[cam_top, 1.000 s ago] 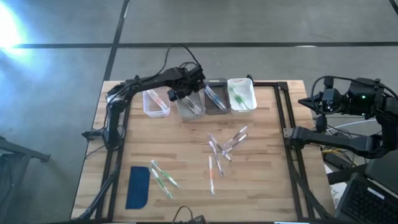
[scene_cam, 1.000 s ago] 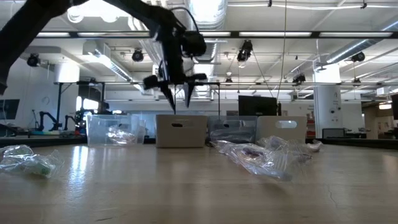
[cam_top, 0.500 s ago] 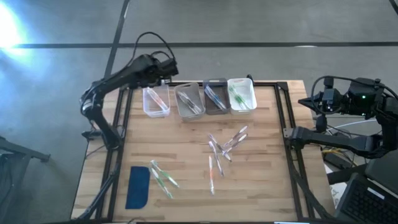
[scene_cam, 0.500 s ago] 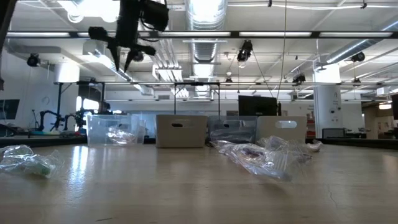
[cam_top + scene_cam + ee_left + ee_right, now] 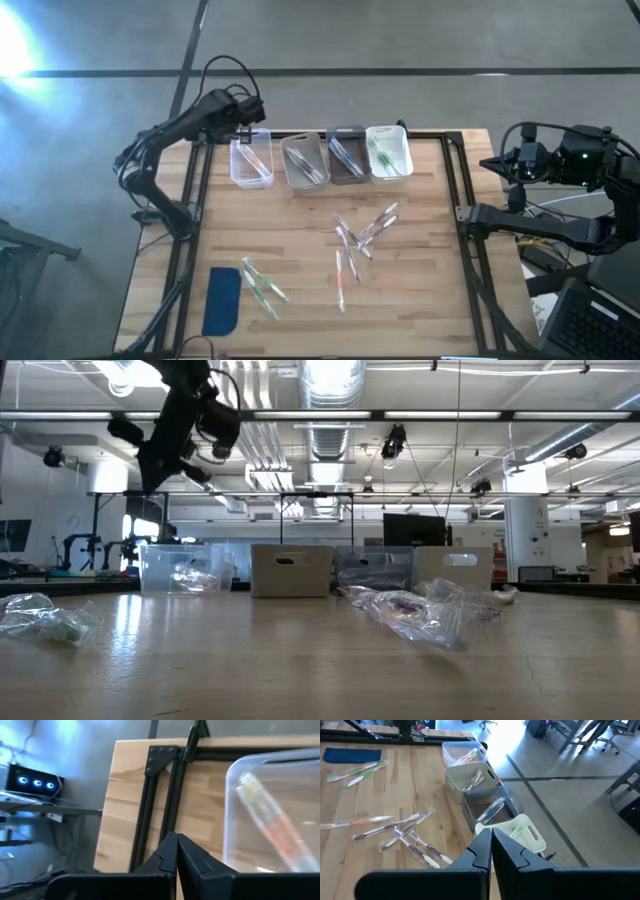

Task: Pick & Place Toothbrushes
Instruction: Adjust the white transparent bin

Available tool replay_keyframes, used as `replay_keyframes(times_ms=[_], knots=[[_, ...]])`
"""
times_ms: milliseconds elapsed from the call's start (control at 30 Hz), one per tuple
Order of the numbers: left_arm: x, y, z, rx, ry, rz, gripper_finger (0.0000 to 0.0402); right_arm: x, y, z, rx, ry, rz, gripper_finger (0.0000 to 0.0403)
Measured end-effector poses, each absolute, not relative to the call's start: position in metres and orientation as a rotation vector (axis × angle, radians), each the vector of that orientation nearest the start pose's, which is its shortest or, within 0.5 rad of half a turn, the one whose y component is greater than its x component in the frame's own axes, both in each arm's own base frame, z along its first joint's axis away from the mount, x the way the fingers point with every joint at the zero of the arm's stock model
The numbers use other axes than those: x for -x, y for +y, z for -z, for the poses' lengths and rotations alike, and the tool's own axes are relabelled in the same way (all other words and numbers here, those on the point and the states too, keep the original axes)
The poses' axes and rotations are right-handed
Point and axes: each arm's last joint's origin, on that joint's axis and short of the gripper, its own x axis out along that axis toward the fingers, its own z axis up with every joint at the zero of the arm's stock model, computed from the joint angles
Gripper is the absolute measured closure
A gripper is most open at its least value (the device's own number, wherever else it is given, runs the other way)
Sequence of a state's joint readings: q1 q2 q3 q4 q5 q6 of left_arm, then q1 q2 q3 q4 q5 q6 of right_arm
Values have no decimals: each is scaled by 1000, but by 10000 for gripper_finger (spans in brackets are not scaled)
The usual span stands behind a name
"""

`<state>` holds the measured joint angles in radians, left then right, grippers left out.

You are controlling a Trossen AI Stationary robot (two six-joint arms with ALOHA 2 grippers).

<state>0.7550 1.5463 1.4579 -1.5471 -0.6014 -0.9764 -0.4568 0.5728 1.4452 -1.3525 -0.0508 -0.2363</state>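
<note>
Wooden table [image 5: 300, 250], four bins [image 5: 318, 158] each holding toothbrushes [image 5: 380, 152], left hand [image 5: 243, 125] clenched empty above clear bin [image 5: 250, 164]

My right tool [image 5: 491, 851], fingers pressed together, looks over the worktop [image 5: 360, 800].
I see loose toothbrushes [image 5: 405, 832] beside four bins [image 5: 472, 777], and a blue pad [image 5: 352, 755].

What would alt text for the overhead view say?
Seen from above, toothbrushes lie loose on a wooden table, more sit in four small bins along its far edge. The left gripper, shut and empty, hovers by the far-left bin.
</note>
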Motion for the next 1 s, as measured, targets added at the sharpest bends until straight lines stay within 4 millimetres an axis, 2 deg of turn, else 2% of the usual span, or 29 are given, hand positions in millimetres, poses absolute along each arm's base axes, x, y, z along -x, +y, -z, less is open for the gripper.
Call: replay_keyframes(times_ms=[200, 400, 600, 800, 1000], knots=[[-169, 200, -272, 720, 1145, -1760, 395, 3, 3, -428, 108, 512, 340, 394], [-157, 207, -233, 769, 1155, -1751, 398, 3, 3, -428, 110, 512, 340, 394], [-157, 212, -201, 857, 1057, -1648, 398, 4, 3, -428, 108, 511, 340, 394], [-163, 217, -189, 893, 946, -1559, 398, 3, 3, -428, 109, 512, 340, 394], [-173, 226, -192, 854, 854, -1425, 398, 3, 3, -428, 110, 512, 339, 394]])
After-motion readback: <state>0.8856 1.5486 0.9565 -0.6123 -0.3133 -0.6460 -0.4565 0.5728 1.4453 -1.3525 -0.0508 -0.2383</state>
